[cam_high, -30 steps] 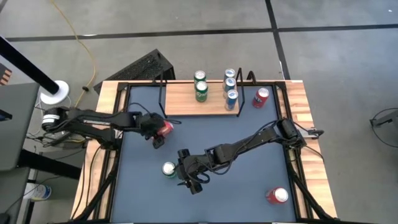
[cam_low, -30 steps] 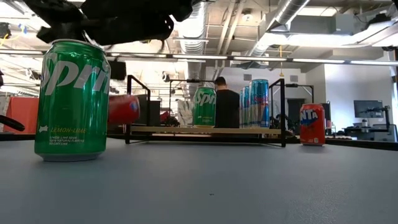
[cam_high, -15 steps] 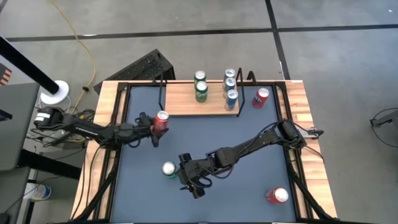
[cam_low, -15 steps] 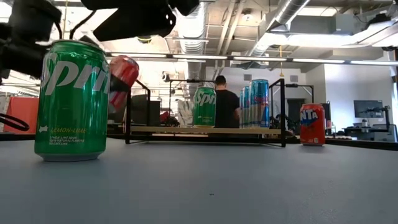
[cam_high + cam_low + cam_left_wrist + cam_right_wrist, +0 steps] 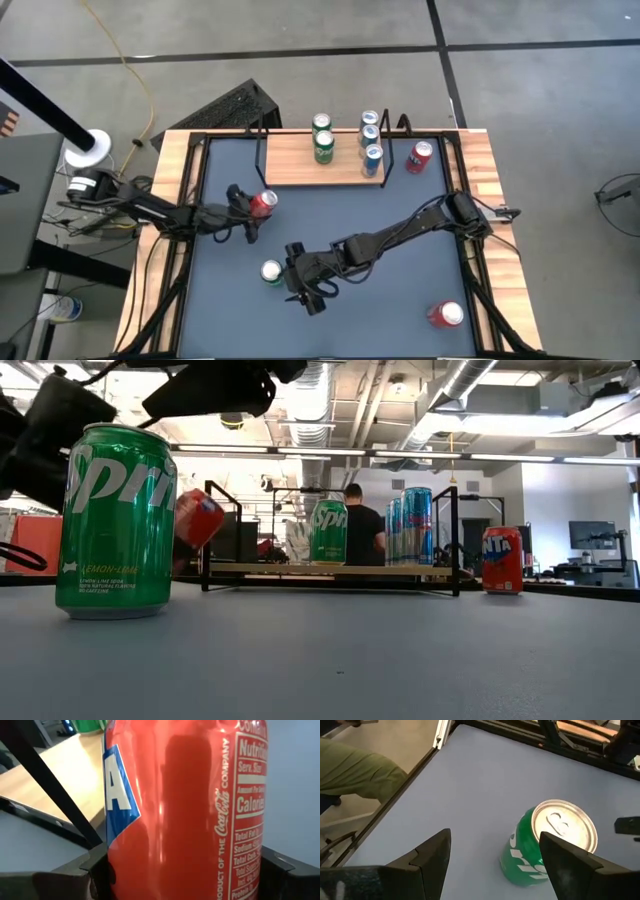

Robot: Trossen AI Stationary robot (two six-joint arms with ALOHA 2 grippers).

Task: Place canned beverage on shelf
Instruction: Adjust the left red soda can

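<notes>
My left gripper (image 5: 255, 206) is shut on a red can (image 5: 263, 203) that hangs tilted just in front of the shelf's left end. The red can (image 5: 185, 810) fills the left wrist view. The shelf (image 5: 300, 168), a light-wood board with a black wire frame, carries green cans (image 5: 322, 147) and blue cans (image 5: 371, 140). My right gripper (image 5: 495, 865) stands open at mid table, above and just beside an upright green can (image 5: 550, 845), which stands on its base on the tabletop (image 5: 272, 271). My left gripper pinches the red can's side wall (image 5: 125, 865) between its two fingers (image 5: 95, 870), one on each side. The fingers come nearly level from the table's left, slanting a little down. The can (image 5: 197, 520) is tilted and lifted clear of the table.
A red can (image 5: 420, 157) stands on the table right of the shelf. Another red can (image 5: 446, 314) is near the front right corner. Black frame rails (image 5: 190, 250) run along the table's edges. People show in the room behind the table.
My left gripper has turned with the red can: a second ago the can lay level, then it rose tipped toward upright, and now it hangs lower, still tilted, in front of the shelf's left end. The arm has stayed near the table's left.
</notes>
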